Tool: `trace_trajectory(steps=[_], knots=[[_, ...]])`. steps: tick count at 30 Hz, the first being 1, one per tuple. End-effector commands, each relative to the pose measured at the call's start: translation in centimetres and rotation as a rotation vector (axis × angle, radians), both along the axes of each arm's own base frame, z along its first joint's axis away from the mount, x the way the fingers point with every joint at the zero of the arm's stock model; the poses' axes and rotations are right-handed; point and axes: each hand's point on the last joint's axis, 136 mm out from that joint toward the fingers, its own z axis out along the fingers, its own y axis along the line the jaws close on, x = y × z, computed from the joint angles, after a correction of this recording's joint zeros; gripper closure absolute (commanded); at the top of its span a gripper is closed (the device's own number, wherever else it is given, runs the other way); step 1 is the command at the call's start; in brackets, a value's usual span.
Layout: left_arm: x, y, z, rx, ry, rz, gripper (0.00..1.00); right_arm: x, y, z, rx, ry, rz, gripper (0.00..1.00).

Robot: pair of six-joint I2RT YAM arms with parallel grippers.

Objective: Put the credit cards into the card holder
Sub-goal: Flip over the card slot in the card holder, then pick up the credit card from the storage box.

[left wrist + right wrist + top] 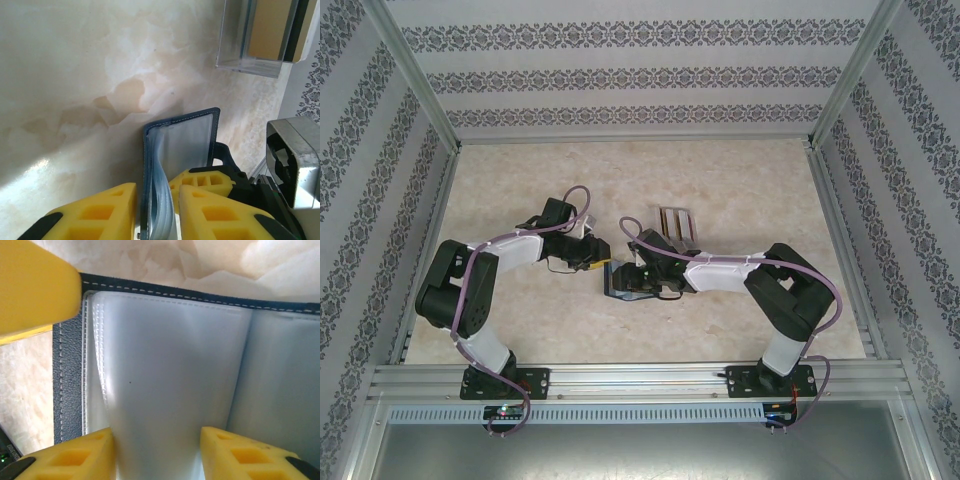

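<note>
**Both pincers at the open card holder**

Yellow fingers [95, 215] of my left pincer [157, 190] sit at the bottom of the left wrist view. The card holder [187, 140] stands on edge between them, its clear sleeves fanned out. Whether they pinch it or merely straddle it, I cannot tell. My right pincer [156, 432] stands parted, jaws wide over a pale sleeve face, with the navy stitched border running along the top of that frame. One left finger shows in its upper left corner.

From above, both my arms fold inward, elbows out toward the side rails, wrists meeting at centre frame over the card holder.

Count: two arms, one card holder, one clear rack [676, 222] just above centre. The credit cards [272, 30] stand in it, a tan-orange face showing at the upper right of the left wrist view; their number I cannot make out.

Bare marbled table [750, 170] spreads across the upper half and out to left and right, up to the metal rails [425, 190] and patterned walls [620, 70].
</note>
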Motion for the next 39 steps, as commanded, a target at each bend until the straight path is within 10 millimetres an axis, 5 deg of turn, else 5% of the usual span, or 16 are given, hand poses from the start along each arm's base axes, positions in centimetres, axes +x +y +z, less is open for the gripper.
trace_trajectory(steps=[1,6,10,25,34,39], knots=[[-0.1,0.1,0.7,-0.01,-0.024,-0.016,0.73,0.2,-1.0,-1.1,-0.064,-0.006,-0.013,0.57],[-0.6,0.7,-0.4,0.039,-0.016,-0.026,0.81,0.4,-1.8,-1.6,-0.08,-0.006,-0.04,0.57],[-1.1,1.3,-1.2,0.092,-0.002,-0.055,1.0,0.9,-2.4,-1.5,-0.077,-0.01,-0.074,0.58],[-1.0,1.8,-1.5,0.131,0.01,-0.045,1.0,1.6,-8.7,0.0,-0.32,-0.127,-0.191,0.48],[-1.1,1.9,-1.6,0.127,0.009,-0.031,1.0,3.1,-7.6,6.3,-0.209,-0.252,-0.159,0.42],[-1.0,1.6,-1.0,0.105,0.015,-0.024,1.0,6.8,-11.3,7.3,-0.429,-0.338,-0.157,0.4]])
